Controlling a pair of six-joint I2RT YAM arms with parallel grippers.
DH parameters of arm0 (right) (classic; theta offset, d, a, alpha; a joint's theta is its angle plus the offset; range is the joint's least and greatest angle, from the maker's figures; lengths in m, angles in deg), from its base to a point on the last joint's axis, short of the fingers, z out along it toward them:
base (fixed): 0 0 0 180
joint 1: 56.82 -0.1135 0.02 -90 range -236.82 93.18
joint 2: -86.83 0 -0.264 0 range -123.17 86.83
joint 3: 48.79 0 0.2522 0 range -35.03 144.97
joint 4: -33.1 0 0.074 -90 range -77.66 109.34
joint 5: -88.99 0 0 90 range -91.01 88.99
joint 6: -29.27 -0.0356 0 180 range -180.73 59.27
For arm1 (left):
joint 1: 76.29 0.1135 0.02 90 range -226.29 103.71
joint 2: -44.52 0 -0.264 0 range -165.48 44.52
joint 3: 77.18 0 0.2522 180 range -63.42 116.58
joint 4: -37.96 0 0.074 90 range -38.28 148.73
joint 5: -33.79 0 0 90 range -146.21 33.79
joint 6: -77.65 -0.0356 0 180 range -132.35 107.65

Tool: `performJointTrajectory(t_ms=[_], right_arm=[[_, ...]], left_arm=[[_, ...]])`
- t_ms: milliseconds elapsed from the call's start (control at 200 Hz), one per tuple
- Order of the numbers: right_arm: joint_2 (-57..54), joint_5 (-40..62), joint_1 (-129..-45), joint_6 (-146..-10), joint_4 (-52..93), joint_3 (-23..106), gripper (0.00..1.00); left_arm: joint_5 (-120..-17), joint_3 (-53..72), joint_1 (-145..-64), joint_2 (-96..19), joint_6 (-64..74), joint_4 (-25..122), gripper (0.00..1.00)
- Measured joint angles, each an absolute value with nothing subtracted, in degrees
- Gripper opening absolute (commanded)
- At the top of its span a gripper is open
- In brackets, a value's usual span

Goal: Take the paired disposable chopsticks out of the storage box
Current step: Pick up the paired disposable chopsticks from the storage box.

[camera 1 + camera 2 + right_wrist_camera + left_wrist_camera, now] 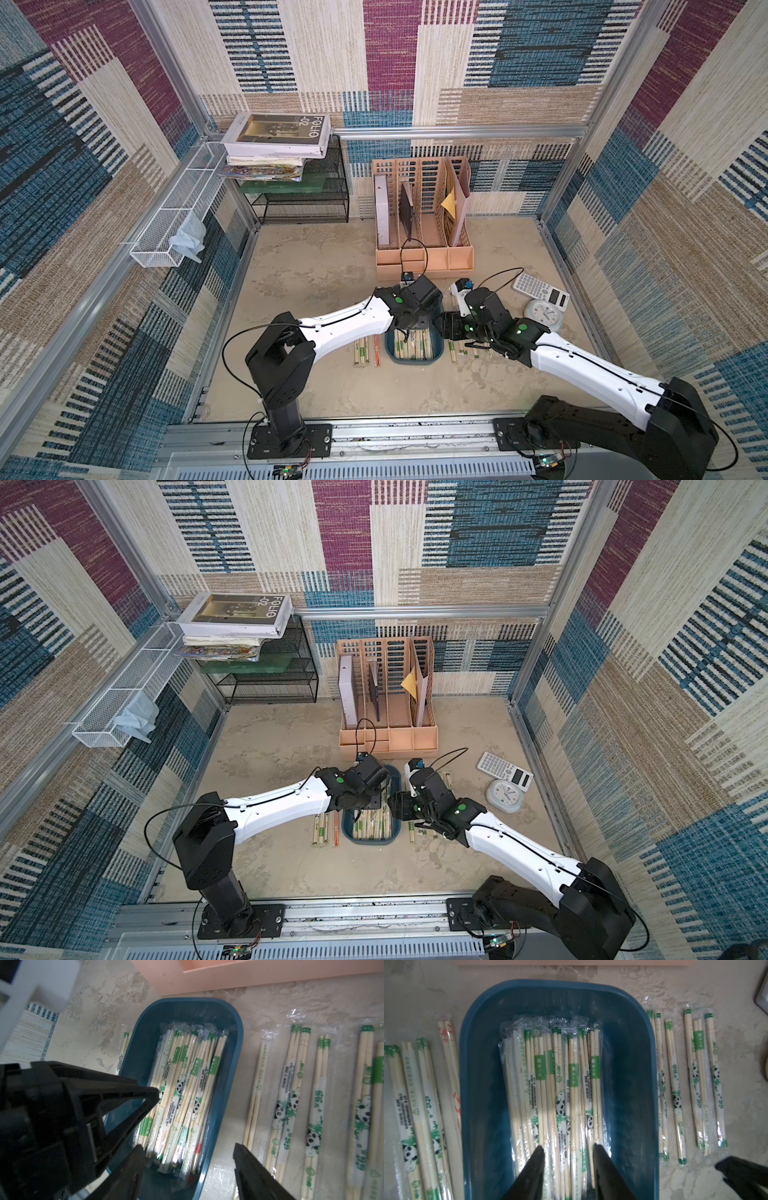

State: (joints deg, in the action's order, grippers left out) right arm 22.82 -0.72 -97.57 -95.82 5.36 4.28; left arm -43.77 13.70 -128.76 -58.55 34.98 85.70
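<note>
Reaching over the storage box (477, 1088) with the left gripper (569, 1148), fingertips (538, 1153) still above the pile of paired disposable chopsticks (550, 1084). Jaws part-way apart, over a handful of wrapped pairs; not yet pinching them. Rest of the pile running straight ahead of the fingertips, lengthwise in the box, with more pairs just outside each finger. Box walls well outboard of both fingers, far rounded end ahead of the tips.

Hovering close beside it with the right gripper (188, 1150), jaws spread wide, nothing held. One finger (135, 1159) over the near end of the box, the other over loose wrapped pairs just outside the box rim. Left gripper's black body close alongside; touching or not, can't tell.

Lying on the table off the left gripper's outer side: loose wrapped pairs (415, 1095), a few, one with orange-red print (450, 1053). Lying under and ahead of the right gripper's outer finger: a second row (685, 1084). All parallel to the box.

Standing further ahead of both grippers, near the box but apart: peach file organizer (419, 232). Sitting well off the right gripper's outer side: calculator (540, 291) and clock (542, 316).
</note>
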Motion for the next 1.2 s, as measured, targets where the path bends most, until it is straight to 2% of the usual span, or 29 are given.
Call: performJointTrajectory(t_ms=[180,936,1057,1202], right_arm=[[23.2,-0.7,-97.2,-95.8,5.4,4.1,0.71],[23.7,-0.3,-96.7,-95.8,5.4,3.1,0.71],[23.9,-0.3,-96.6,-95.8,5.3,3.1,0.71],[24.2,-0.3,-96.5,-95.8,5.3,3.2,0.71]], left_arm=[[-43.7,15.2,-129.0,-62.2,35.2,86.3,0.25],[-43.7,16.1,-129.0,-69.2,34.9,86.1,0.24],[-43.8,16.3,-129.0,-69.9,34.8,85.7,0.16],[-44.0,16.4,-129.0,-70.0,34.7,85.6,0.14]])
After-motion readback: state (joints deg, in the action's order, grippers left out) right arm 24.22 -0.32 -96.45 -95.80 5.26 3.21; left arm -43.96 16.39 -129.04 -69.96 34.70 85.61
